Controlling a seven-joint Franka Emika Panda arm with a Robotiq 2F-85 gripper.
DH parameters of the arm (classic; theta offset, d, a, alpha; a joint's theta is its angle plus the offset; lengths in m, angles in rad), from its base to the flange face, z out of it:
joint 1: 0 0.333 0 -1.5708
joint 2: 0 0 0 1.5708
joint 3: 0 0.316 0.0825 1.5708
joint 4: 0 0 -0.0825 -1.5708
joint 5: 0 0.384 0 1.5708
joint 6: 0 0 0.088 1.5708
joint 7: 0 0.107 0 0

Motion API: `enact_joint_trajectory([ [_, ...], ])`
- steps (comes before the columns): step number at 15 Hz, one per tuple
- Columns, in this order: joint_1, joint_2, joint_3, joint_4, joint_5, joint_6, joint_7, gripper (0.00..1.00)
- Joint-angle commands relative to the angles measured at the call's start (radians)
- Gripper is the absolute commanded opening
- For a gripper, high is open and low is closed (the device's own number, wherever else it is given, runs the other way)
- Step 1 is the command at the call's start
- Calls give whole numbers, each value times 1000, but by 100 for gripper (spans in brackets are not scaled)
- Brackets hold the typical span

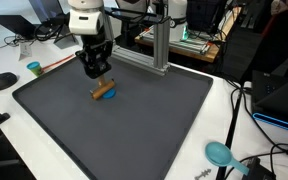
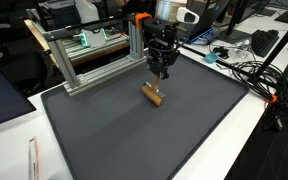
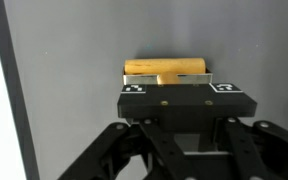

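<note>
One wooden roller is held above the dark mat (image 1: 164, 120), toward the end nearer the metal frame (image 1: 160, 45). A blue bit (image 1: 111, 97) touches the roller's lower end in an exterior view. The tool (image 1: 97, 71) holds the roller by its handle. In the wrist view the roller lies crosswise just past the fingertips. Released or clenched: clenched. A scoop (image 1: 219, 153), mouse (image 1: 2, 81) and cup (image 1: 34, 68) sit on the white surface (image 1: 224, 105), well apart from the roller.
</note>
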Motion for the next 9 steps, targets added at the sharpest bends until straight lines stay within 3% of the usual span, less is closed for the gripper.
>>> enact_joint_trajectory([
  [1, 8, 45, 16, 24, 2, -5, -8, 22],
  [9, 6, 45, 35, 23, 22, 10, -27, 22],
])
